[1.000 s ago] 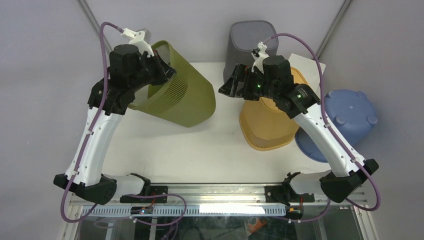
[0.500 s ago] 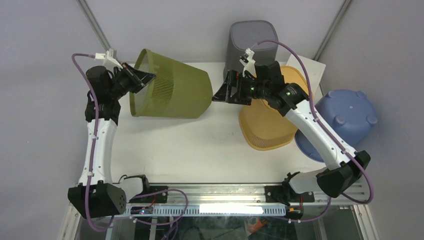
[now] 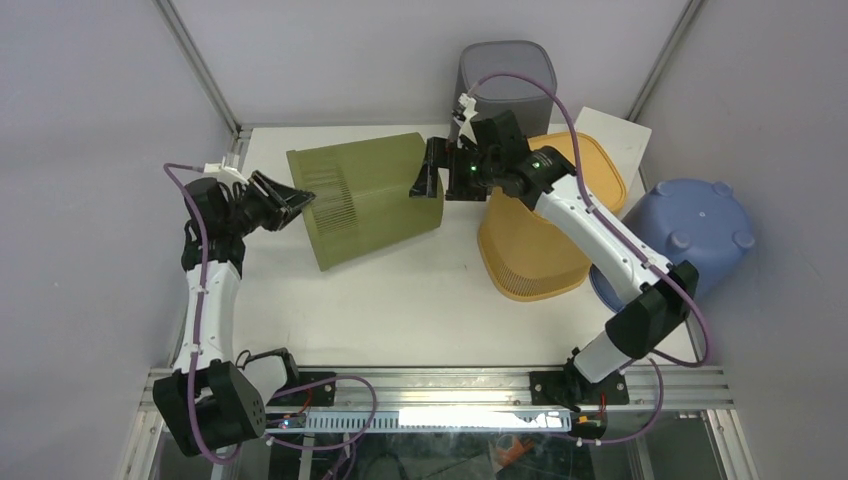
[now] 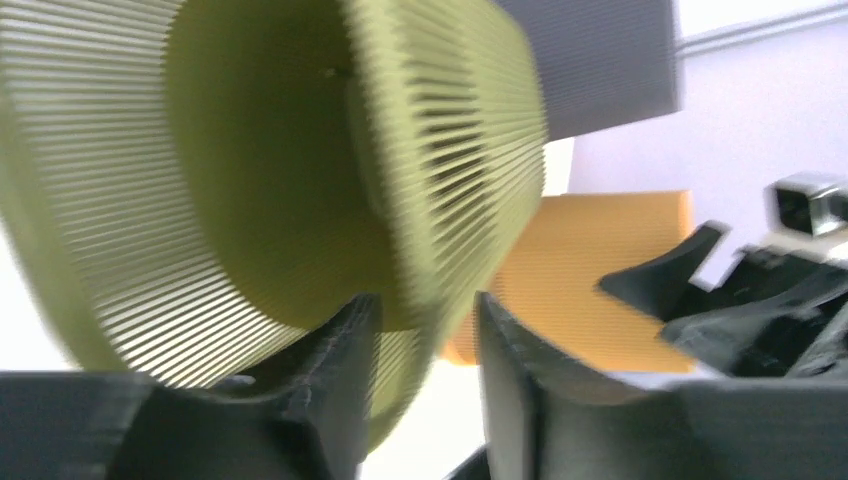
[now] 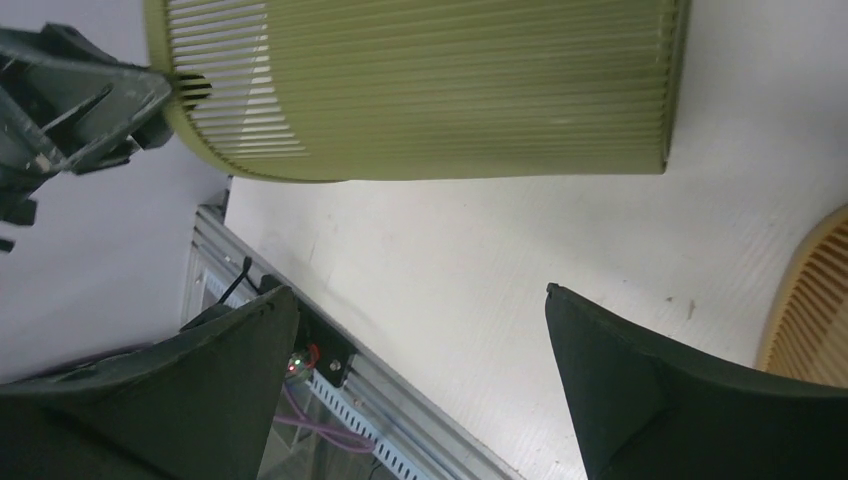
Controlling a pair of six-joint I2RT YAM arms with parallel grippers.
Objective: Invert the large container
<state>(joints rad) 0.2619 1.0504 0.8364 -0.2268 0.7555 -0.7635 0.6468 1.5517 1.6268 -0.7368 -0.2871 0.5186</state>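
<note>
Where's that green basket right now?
In the top view, the green basket is tipped on its side over the far left part of the table, its rim at the left gripper, with the orange basket to its right.

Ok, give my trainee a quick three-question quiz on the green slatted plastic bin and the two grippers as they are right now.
1. True or false: the olive-green slatted plastic bin stands upright on its base.
2. The right gripper is: A) shut on the bin, B) wide open and empty, C) out of view.
3. Which gripper is at the bin's open mouth?
Key: 1 false, it lies on its side; 2 B; 3 the left gripper.
</note>
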